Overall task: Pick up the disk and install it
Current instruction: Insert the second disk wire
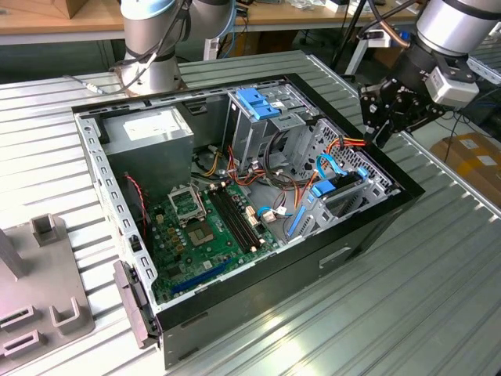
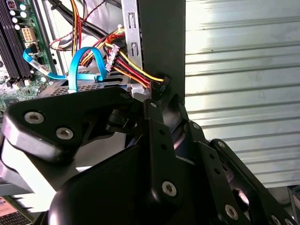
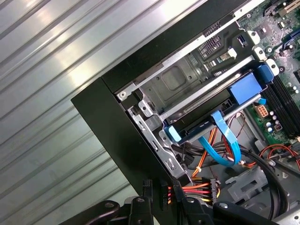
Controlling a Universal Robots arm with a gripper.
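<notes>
Exterior view, case: open computer case (image 1: 368,227) lies on the ribbed table (image 1: 438,298).
Disk: blue-railed disk (image 3: 215,105) sits in its bay at the case's right corner.
Gripper: gripper (image 1: 381,117) hovers beyond that corner; it's part open.

Case (image 1: 368,227): black
Motherboard (image 1: 207,227): green
Drive cage top (image 1: 254,102): blue
Data cable (image 3: 229,143): light blue
Power wires (image 2: 133,65): red, yellow, black
Table (image 1: 438,290): ribbed silver
Gripper (image 1: 383,117): black

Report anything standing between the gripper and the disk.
Yes. In the first wrist view, the case wall, a red-yellow power cable and a looped blue data cable lie between the gripper and the disk.
</notes>
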